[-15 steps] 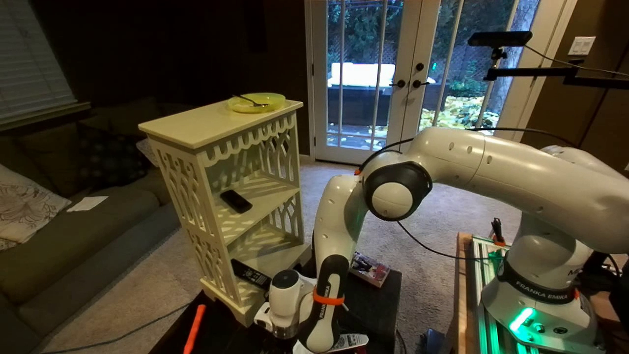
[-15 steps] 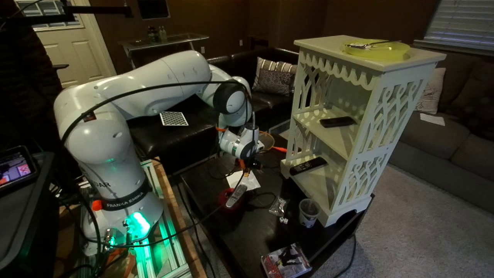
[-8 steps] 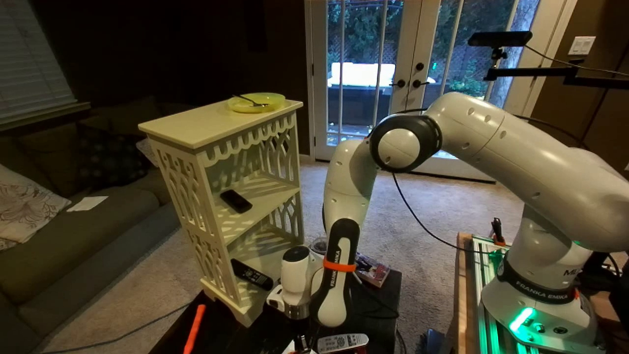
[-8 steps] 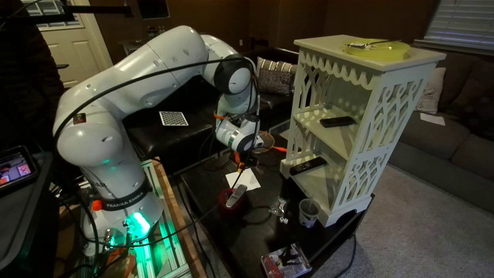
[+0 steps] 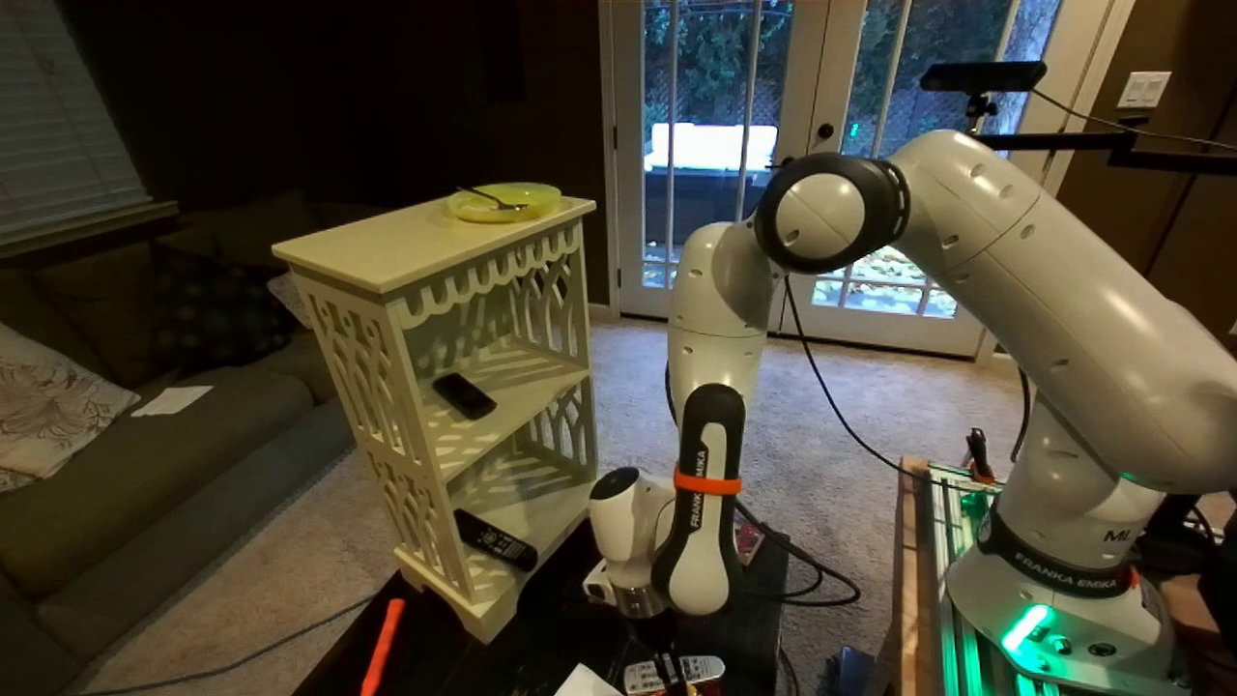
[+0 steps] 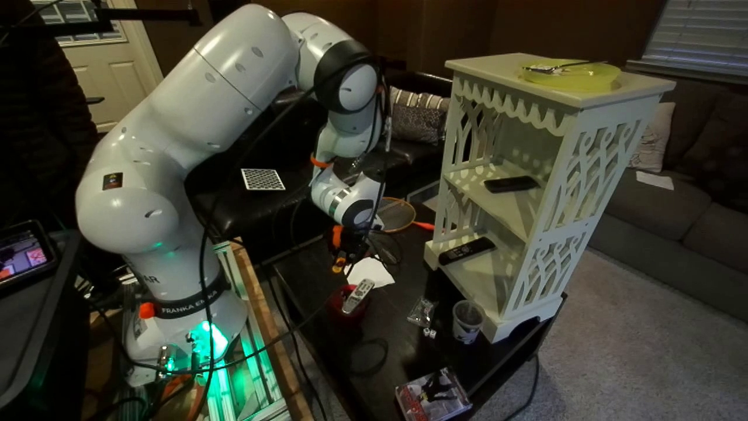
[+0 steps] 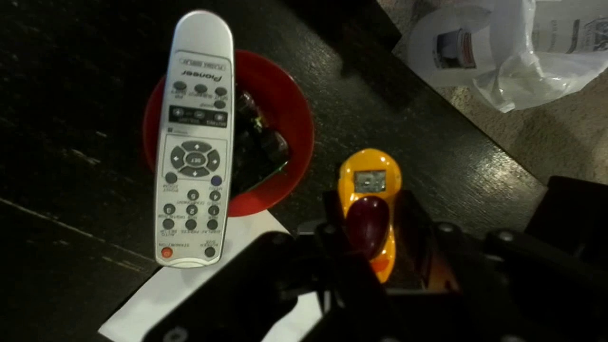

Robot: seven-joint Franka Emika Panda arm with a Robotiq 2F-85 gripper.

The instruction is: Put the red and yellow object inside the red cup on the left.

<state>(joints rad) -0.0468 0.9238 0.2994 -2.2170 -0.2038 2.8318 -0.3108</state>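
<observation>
Clamped between the fingers [image 7: 412, 216] of one robot arm [image 6: 175, 120], one red and yellow object [image 7: 368, 218] hangs above the dark tabletop [image 7: 71, 95], near the one red cup [image 7: 290, 111] but outside it; the fingers stand parted only by the object's width, one on either side. In the wrist view, one silver remote [image 7: 197, 142] lies across the cup's rim, over dark contents [image 7: 274, 145] too shadowed to count. In an exterior view, one sheet of paper [image 6: 369, 273], one translucent cup [image 6: 466, 330], one small plastic bag [image 6: 419, 313], two white cubes [image 6: 433, 334] and one book [image 6: 433, 394] share the tabletop. One cream shelf unit [image 5: 416, 246] holds one black remote [image 5: 496, 539] on its lowest shelf, one dark handheld device [image 5: 464, 395] on the shelf above and, on top, one yellow plate [image 5: 541, 203] with one fork [image 5: 512, 206] in it.
</observation>
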